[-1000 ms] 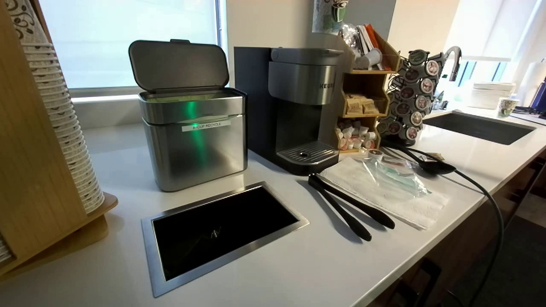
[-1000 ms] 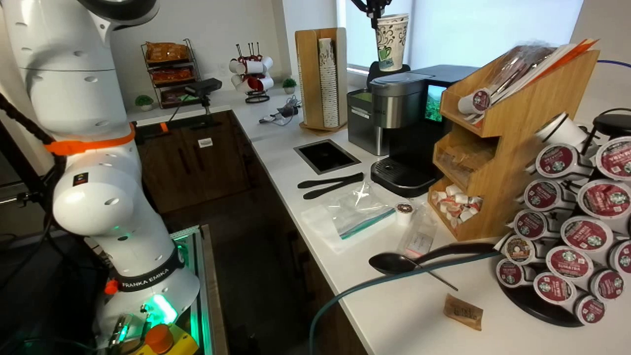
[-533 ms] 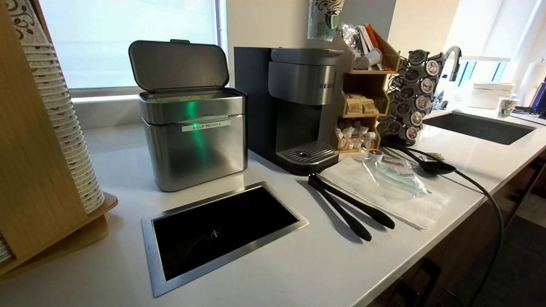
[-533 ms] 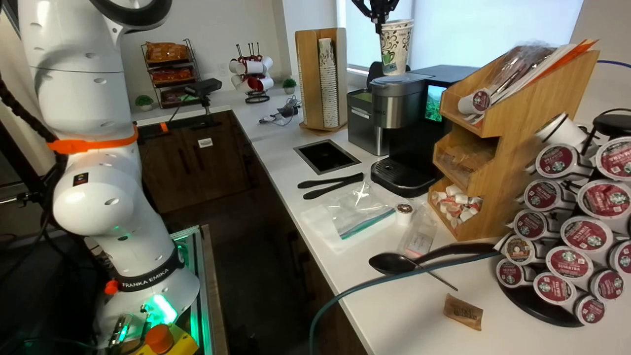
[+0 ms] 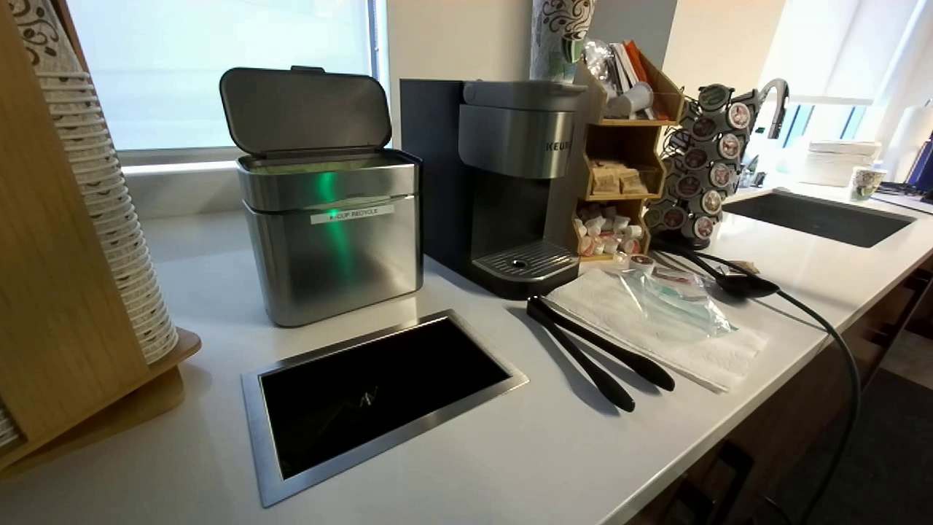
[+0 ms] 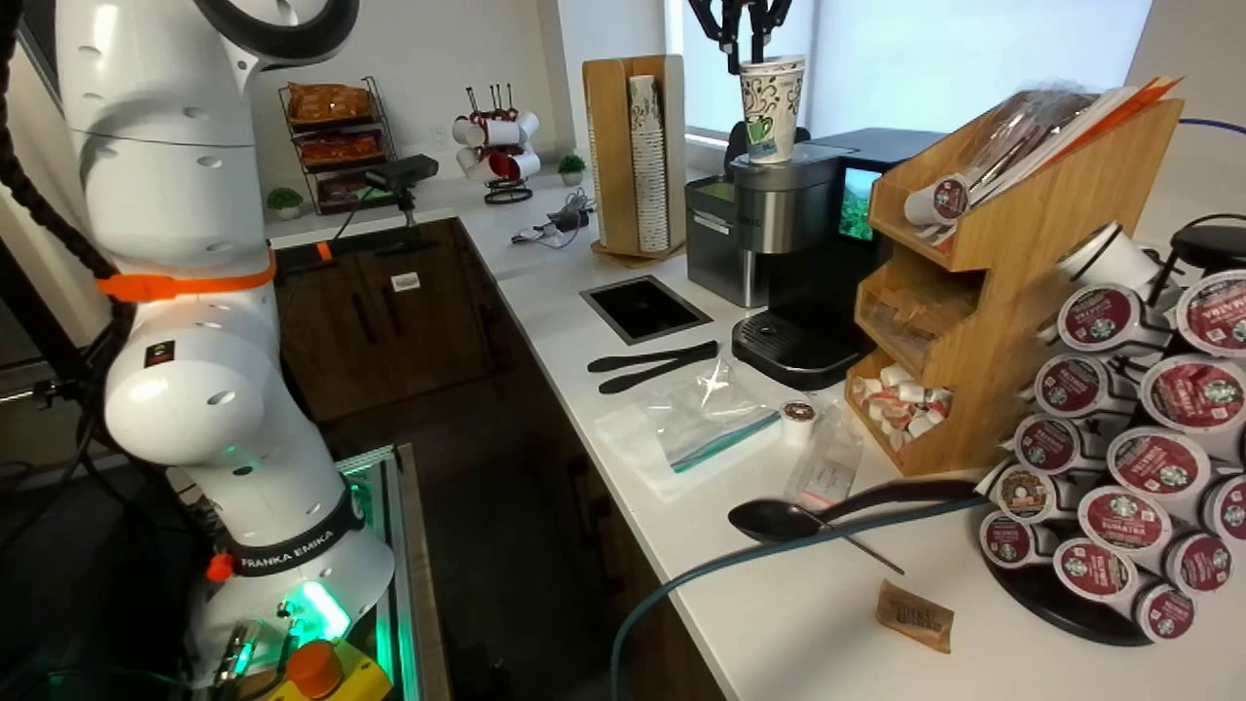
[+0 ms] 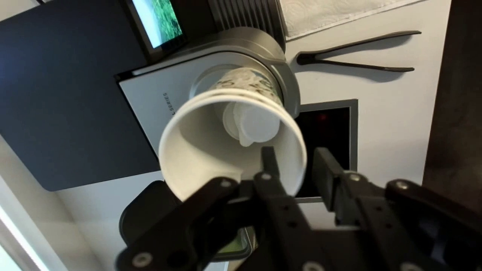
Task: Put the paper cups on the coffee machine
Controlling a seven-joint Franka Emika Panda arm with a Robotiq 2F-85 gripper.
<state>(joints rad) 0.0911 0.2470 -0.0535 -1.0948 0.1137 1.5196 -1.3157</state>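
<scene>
The paper cups [image 6: 771, 112], a nested pair with a leaf pattern, stand upright on the front top of the coffee machine [image 6: 784, 219]. In an exterior view, only the lower part of the cups [image 5: 561, 36] shows above the machine [image 5: 514, 138]. In the wrist view I look into the cups [image 7: 211, 150]; small white tubs lie inside at the bottom. My gripper [image 6: 744, 60] is just above the rim. In the wrist view its fingers [image 7: 295, 158] are apart, one over the cup's mouth and one outside the rim, with a gap between.
A steel lidded box [image 5: 335, 240] stands beside the machine. A wooden shelf [image 6: 1022, 282] and pod rack [image 6: 1119, 467] stand on its far side. A wooden holder [image 6: 611, 156] keeps stacked cups. Black tongs [image 6: 652, 365] and a plastic bag [image 6: 711, 414] lie in front.
The cups have come down onto the machine's top. The gripper fingers have opened and now stand apart at the rim.
</scene>
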